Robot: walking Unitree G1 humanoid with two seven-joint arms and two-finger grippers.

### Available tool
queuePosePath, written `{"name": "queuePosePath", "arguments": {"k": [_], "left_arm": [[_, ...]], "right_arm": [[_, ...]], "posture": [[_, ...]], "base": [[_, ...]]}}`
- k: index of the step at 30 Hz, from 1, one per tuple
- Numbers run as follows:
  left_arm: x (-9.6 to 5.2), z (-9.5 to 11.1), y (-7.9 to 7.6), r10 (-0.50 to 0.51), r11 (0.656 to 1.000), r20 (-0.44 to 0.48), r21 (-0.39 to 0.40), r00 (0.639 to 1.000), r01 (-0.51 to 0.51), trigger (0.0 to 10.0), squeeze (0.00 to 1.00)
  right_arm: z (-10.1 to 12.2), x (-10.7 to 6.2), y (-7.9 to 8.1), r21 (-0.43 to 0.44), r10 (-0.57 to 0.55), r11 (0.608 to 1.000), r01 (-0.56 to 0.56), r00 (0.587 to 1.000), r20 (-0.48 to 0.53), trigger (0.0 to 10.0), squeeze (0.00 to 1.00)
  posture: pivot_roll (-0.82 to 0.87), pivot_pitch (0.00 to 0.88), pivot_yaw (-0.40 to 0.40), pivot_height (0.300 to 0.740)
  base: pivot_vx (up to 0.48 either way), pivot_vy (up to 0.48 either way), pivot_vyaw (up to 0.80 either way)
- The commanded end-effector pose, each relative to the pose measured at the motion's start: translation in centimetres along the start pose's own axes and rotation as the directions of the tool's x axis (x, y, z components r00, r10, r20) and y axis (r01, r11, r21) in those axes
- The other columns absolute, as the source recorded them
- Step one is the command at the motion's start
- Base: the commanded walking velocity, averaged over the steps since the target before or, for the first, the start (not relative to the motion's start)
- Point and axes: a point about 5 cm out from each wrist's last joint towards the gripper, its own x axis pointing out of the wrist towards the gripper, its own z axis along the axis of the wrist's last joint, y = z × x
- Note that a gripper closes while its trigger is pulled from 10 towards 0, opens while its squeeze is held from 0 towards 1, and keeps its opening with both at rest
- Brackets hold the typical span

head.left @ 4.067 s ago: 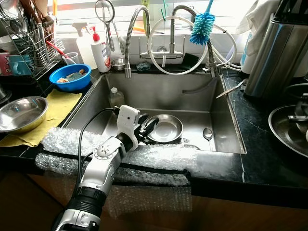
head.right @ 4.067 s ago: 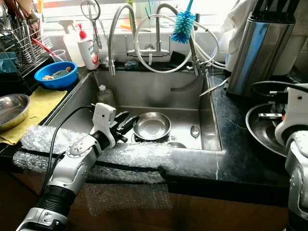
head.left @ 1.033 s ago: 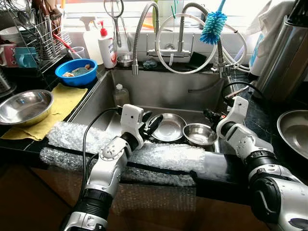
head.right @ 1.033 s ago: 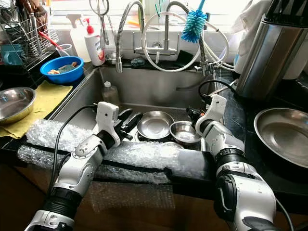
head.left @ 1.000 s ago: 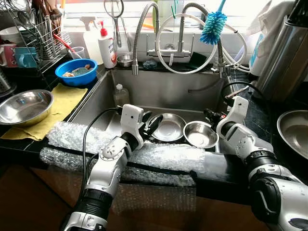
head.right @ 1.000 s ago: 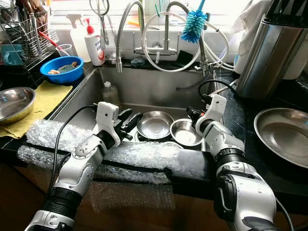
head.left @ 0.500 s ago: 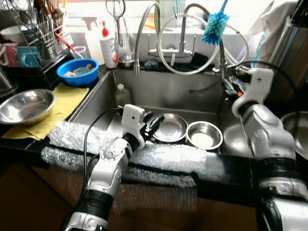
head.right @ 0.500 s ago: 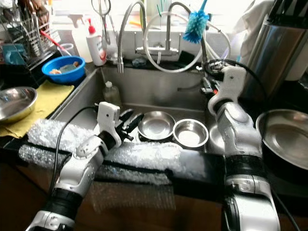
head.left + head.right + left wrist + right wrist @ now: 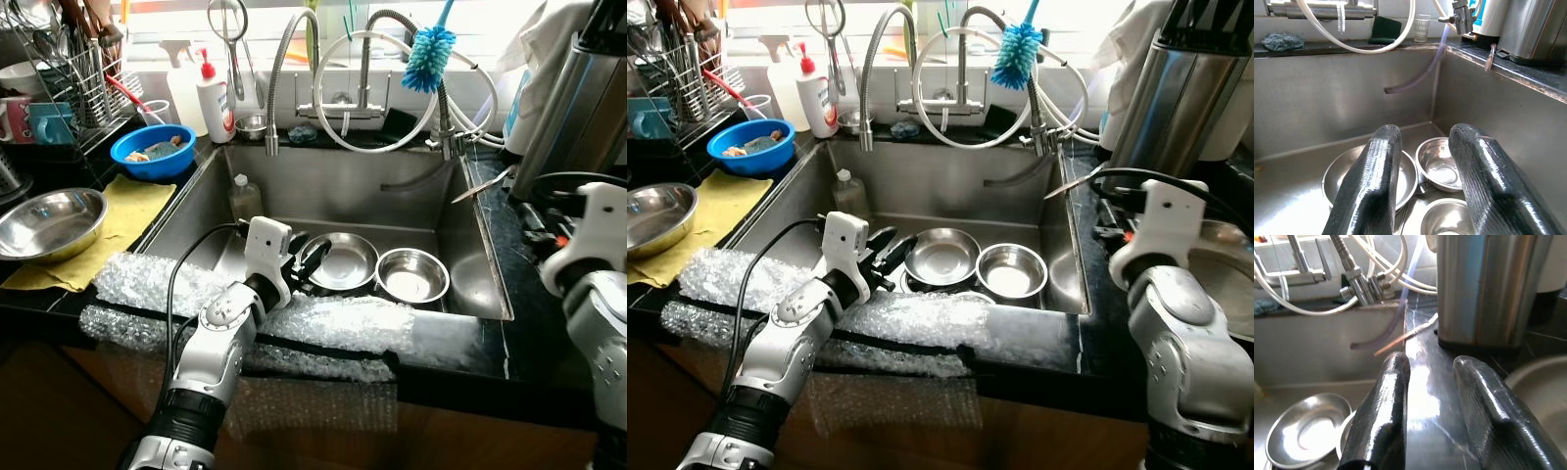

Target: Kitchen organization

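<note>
Surface: a black stone surface (image 9: 534, 323) is seen around a stainless steel sink (image 9: 323, 191); its front edge is padded with clear bubble wrap (image 9: 323, 318).
Sink: three steel dishes are set close together on the sink floor, near its front edge.
Steel canister: a tall brushed steel canister (image 9: 1161, 93) stands at the back right corner of the surface.
Wide steel bowl: a wide shallow steel bowl (image 9: 49, 223) rests on a yellow cloth (image 9: 122, 201) at the left edge of the surface.
Blue bowl: a round blue plastic bowl (image 9: 152, 152) is placed behind the cloth, by the sink's back left corner.
Steel plate: a shallow round steel plate (image 9: 343, 260) lies left of the small bowl, apparently touching it.
Small steel bowl: a small deep steel bowl (image 9: 412, 275) sits to the right on the sink floor.
Left hand (image 9: 1425, 176): held released over the sink's front edge, fingers spread, just beside the plate.
Right hand (image 9: 1432, 401): held released above the right side of the surface, nothing gripped.
</note>
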Motion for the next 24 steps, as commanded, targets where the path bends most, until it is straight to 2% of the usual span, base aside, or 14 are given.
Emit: {"name": "queuePosePath", "arguments": {"k": [1, 2, 3, 4, 9, 11, 16, 17, 19, 20, 24], "left_arm": [[-0.4, -2.0, -0.4, -0.019, 0.999, -0.092, -0.034, 0.996, 0.016, 10.0, 0.0], [-0.4, -2.0, -0.4, -0.019, 0.999, -0.092, -0.034, 0.996, 0.016, 10.0, 0.0], [-0.4, -1.9, -0.4, -0.02, 0.999, -0.092, -0.034, 0.996, 0.017, 10.0, 0.0], [-0.4, -1.9, -0.3, -0.02, 0.999, -0.094, -0.033, 0.995, 0.017, 10.0, 0.0], [-0.6, -2.0, 0.0, -0.015, 0.999, -0.103, -0.03, 0.995, 0.012, 10.0, 0.0], [-0.7, -2.0, 0.1, -0.013, 1.0, -0.106, -0.029, 0.994, 0.01, 10.0, 0.0], [-0.6, -2.0, 0.0, -0.016, 0.999, -0.109, -0.03, 0.994, 0.012, 10.0, 0.0], [-0.6, -2.0, 0.0, -0.017, 0.999, -0.109, -0.031, 0.994, 0.014, 10.0, 0.0], [-0.5, -2.0, -0.1, -0.022, 0.999, -0.11, -0.032, 0.994, 0.019, 10.0, 0.0], [-0.5, -2.0, -0.1, -0.023, 0.999, -0.111, -0.032, 0.994, 0.02, 10.0, 0.0], [-0.5, -2.0, -0.1, -0.023, 0.999, -0.111, -0.031, 0.994, 0.02, 10.0, 0.0]], "right_arm": [[-0.1, -0.9, -0.3, -0.017, -0.036, 0.999, 0.035, 0.999, -0.015, 10.0, 1.0], [-0.1, -0.9, -0.3, -0.017, -0.036, 0.999, 0.035, 0.999, -0.015, 10.0, 1.0], [-0.2, -1.0, -0.6, -0.039, -0.051, 0.998, 0.05, 0.999, -0.018, 10.0, 0.68], [-0.3, -1.1, -0.9, -0.072, -0.066, 0.995, 0.064, 0.997, -0.027, 10.0, 0.0], [-0.8, -1.6, -1.2, -0.122, -0.092, 0.989, 0.084, 0.994, -0.061, 10.0, 0.0], [-0.8, -1.7, -1.6, -0.11, -0.117, 0.988, 0.11, 0.991, -0.063, 10.0, 0.0], [-0.8, -1.8, -1.4, -0.091, -0.095, 0.992, 0.089, 0.993, -0.073, 10.0, 0.0], [-0.8, -1.9, -1.4, -0.091, -0.098, 0.992, 0.091, 0.993, -0.073, 10.0, 1.0], [-0.8, -1.9, -1.4, -0.09, -0.104, 0.991, 0.097, 0.992, -0.075, 10.0, 1.0], [-0.8, -1.9, -1.4, -0.091, -0.105, 0.991, 0.098, 0.991, -0.077, 10.0, 0.0], [-1.0, -1.9, -1.6, -0.086, -0.118, 0.99, 0.111, 0.989, -0.088, 10.0, 0.0]], "posture": [[-0.23, 0.0, 0.058, 0.74], [-0.23, 0.0, 0.058, 0.74], [-0.23, 0.0, 0.058, 0.74], [-0.22, 0.0, 0.06, 0.74], [-0.21, 0.0, 0.06, 0.74], [-0.22, 0.0, 0.062, 0.74], [-0.22, 0.0, 0.062, 0.74], [-0.22, 0.0, 0.064, 0.74], [-0.22, 0.0, 0.063, 0.74], [-0.22, 0.0, 0.065, 0.74], [-0.22, 0.0, 0.063, 0.74]], "base": [[0.0, 0.0, 0.0], [0.0, 0.0, 0.0], [0.0, 0.0, 0.0], [0.0, 0.0, 0.0], [0.0, 0.0, 0.0], [0.0, 0.0, 0.0], [0.0, 0.0, 0.0], [0.0, 0.0, 0.0], [0.0, 0.0, 0.0], [0.0, 0.0, 0.0], [0.0, 0.0, 0.0]]}}
